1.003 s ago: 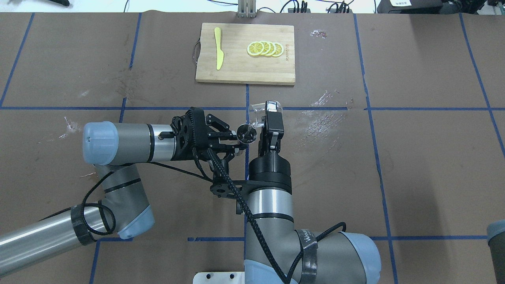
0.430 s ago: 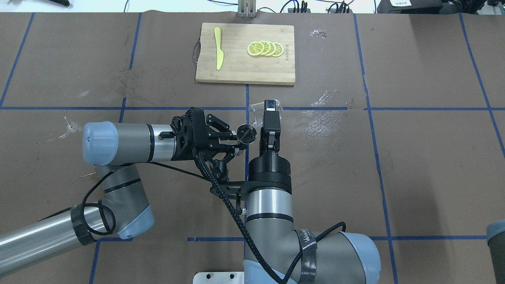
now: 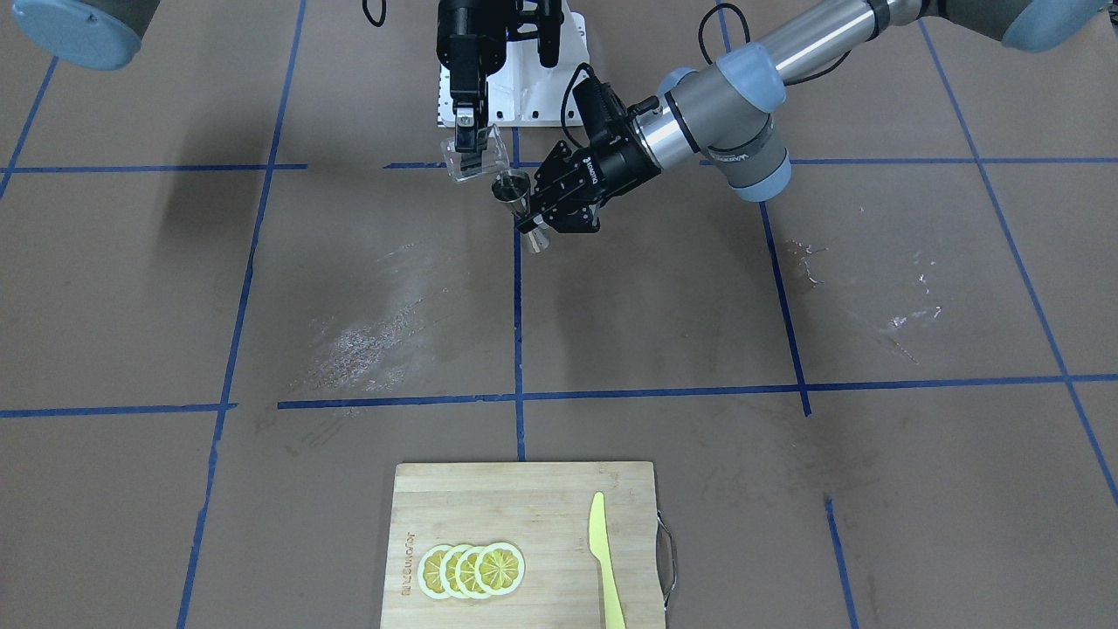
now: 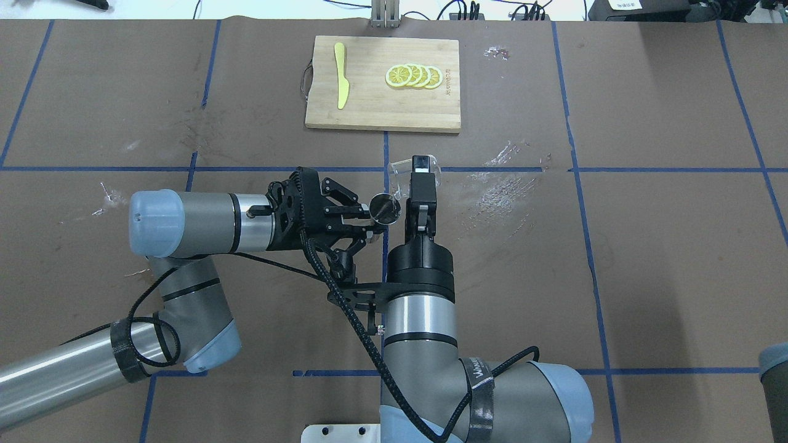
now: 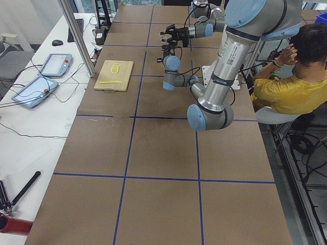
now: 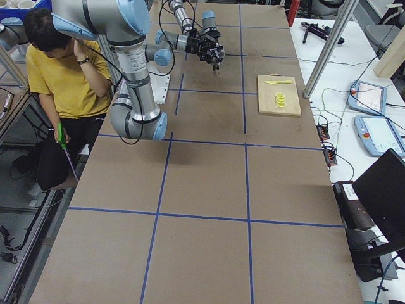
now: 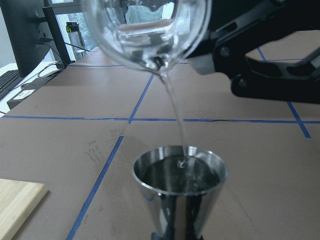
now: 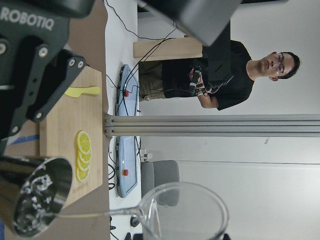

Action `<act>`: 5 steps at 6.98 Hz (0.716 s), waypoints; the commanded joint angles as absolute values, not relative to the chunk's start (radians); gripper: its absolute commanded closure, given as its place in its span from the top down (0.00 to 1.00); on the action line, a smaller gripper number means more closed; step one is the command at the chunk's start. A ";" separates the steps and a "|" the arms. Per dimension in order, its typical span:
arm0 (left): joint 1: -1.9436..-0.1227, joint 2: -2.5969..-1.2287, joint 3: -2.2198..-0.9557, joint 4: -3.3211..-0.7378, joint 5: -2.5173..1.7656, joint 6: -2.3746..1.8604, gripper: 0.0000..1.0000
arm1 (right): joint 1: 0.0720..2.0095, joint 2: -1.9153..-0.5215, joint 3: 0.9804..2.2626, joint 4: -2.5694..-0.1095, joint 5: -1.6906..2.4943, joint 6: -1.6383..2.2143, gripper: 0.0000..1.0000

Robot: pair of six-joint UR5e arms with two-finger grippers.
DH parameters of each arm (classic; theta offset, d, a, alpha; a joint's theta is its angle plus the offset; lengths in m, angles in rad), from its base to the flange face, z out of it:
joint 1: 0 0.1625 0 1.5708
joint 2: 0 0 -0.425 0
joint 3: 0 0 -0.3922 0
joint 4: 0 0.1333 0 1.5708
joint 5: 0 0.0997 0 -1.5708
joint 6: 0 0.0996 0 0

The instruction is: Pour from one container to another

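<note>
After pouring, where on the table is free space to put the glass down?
Free: the squares right of the right arm, and the far square left of the cutting board. Crowded: the centre, where the tumbler pours into the jigger, and the board, with lemon slices and knife.

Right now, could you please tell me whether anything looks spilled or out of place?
Nothing is amiss with the pour: the stream from the tilted tumbler lands inside the jigger. Only whitish smears mark the table beside it.
</note>
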State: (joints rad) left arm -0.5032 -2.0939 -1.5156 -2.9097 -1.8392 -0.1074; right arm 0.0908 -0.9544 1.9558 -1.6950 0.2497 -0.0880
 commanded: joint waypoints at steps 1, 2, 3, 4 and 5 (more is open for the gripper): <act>-0.505 -2.094 -1.516 -2.911 -1.839 -0.109 0.00 | 0.097 -0.940 1.963 -1.570 0.270 -0.069 0.00; -0.505 -2.094 -1.516 -2.915 -1.839 -0.144 0.00 | 0.103 -0.952 1.963 -1.422 0.335 -0.069 0.00; -0.503 -2.094 -1.517 -2.915 -1.839 -0.147 0.00 | 0.104 -0.963 1.967 -1.396 0.344 -0.066 0.00; -0.505 -2.092 -1.517 -2.915 -1.839 -0.149 0.00 | 0.110 -0.968 1.974 -1.320 0.379 0.042 0.00; -0.505 -2.092 -1.517 -2.915 -1.839 -0.149 0.00 | 0.120 -1.012 1.982 -1.271 0.432 0.219 0.00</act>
State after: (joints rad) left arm -0.5042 -2.0929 -1.5168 -2.9144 -1.8393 -0.1466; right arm 0.1100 -0.9744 1.9729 -1.3444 0.3752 0.0452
